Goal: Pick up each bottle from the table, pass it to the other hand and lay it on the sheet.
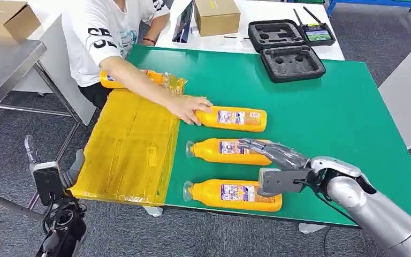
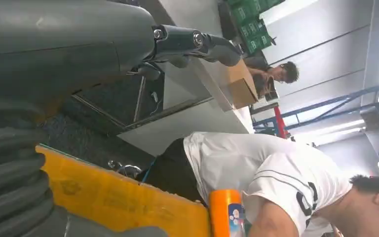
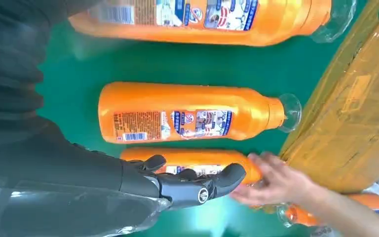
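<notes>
Bottles of orange liquid lie side by side on the green table (image 1: 342, 107), caps toward the yellow sheet (image 1: 128, 150), a layout that suits a reach from the robot's right: the nearest bottle (image 1: 233, 194), the middle bottle (image 1: 227, 151) and the far bottle (image 1: 234, 118), with a fourth bottle (image 1: 134, 78) partly hidden beyond the sheet. The right hand (image 1: 275, 168) hovers empty above the gap between the nearest two, fingers spread, judged ready to take one. The left hand (image 1: 48, 171) waits raised off the table's left edge beside the sheet, holding nothing, its finger spread unclear. A person's hand (image 1: 190, 110) rests on the far bottle's cap end and could obstruct that one. Black foam cases (image 1: 291, 61) and a cardboard box (image 1: 217, 16) sit well back
</notes>
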You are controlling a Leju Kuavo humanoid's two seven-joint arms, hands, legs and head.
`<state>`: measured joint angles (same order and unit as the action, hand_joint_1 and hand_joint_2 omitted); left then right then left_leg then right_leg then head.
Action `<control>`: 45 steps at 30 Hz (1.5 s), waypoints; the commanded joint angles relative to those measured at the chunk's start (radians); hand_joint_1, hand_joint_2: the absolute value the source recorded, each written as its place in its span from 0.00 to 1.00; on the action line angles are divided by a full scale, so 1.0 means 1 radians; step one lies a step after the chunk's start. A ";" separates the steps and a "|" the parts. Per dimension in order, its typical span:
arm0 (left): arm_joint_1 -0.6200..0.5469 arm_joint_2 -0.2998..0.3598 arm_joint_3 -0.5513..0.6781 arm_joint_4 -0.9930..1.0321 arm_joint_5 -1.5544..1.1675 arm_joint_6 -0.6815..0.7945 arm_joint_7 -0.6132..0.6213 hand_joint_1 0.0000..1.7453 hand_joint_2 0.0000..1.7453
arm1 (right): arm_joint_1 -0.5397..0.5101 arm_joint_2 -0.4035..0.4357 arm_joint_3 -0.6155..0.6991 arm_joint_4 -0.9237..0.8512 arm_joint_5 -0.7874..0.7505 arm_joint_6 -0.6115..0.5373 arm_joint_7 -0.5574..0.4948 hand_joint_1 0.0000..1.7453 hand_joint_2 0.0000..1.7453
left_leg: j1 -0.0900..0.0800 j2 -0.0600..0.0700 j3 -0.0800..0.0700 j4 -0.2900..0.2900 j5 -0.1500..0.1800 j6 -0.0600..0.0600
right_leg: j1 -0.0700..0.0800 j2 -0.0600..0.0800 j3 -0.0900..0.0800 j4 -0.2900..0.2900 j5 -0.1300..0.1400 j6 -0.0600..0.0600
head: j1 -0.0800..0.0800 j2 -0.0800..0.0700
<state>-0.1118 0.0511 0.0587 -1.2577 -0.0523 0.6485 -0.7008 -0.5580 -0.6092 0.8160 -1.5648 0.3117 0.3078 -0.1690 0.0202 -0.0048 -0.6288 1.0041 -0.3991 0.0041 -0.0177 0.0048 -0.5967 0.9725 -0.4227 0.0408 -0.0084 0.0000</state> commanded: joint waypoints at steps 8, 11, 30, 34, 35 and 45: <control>-0.099 -0.034 -0.002 0.130 -0.008 0.000 0.003 0.00 1.00 | -0.063 0.091 0.157 0.096 -0.016 0.070 0.019 0.00 1.00 | 0.000 0.003 0.006 -0.001 -0.002 0.001 | 0.001 0.003 0.005 -0.001 -0.001 -0.002 | 0.000 0.000; -0.103 -0.035 -0.014 0.126 -0.012 0.008 0.003 0.00 1.00 | -0.080 0.146 0.208 0.154 0.011 0.038 0.010 0.00 1.00 | 0.000 0.003 0.008 -0.001 -0.003 0.001 | 0.001 0.002 0.008 -0.001 -0.002 -0.003 | 0.000 0.000; -0.089 -0.026 -0.021 0.129 0.001 0.011 0.003 0.00 1.00 | 0.015 0.076 0.231 0.141 0.058 -0.054 0.019 0.00 1.00 | 0.000 -0.002 0.006 -0.002 -0.002 0.001 | 0.001 -0.003 0.007 -0.002 -0.002 -0.002 | 0.000 0.000; -0.076 -0.028 -0.018 0.115 0.009 0.015 0.003 0.00 1.00 | 0.026 0.066 0.222 0.130 0.063 -0.056 0.020 0.00 1.00 | 0.000 0.000 0.004 -0.001 -0.002 0.001 | 0.000 -0.001 0.005 -0.001 -0.002 -0.001 | 0.001 0.000; -0.076 -0.028 -0.018 0.115 0.009 0.015 0.003 0.00 1.00 | 0.026 0.066 0.222 0.130 0.063 -0.056 0.020 0.00 1.00 | 0.000 0.000 0.006 -0.001 -0.003 0.001 | 0.001 -0.001 0.006 -0.001 -0.003 -0.002 | 0.000 0.000; -0.068 -0.033 -0.021 0.111 0.012 0.017 0.003 0.00 1.00 | 0.037 0.054 0.211 0.121 0.075 -0.032 0.034 0.00 1.00 | 0.000 0.000 0.002 -0.001 -0.001 0.001 | 0.000 -0.001 0.003 -0.001 -0.001 -0.001 | 0.000 0.000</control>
<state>-0.1728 0.0286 0.0496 -1.1764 -0.0450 0.6474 -0.7008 -0.5124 -0.5421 1.0025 -1.4523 0.3842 0.2602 -0.1423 0.0203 -0.0047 -0.6290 1.0039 -0.3994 0.0040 -0.0176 0.0050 -0.5969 0.9725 -0.4227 0.0408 -0.0080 0.0000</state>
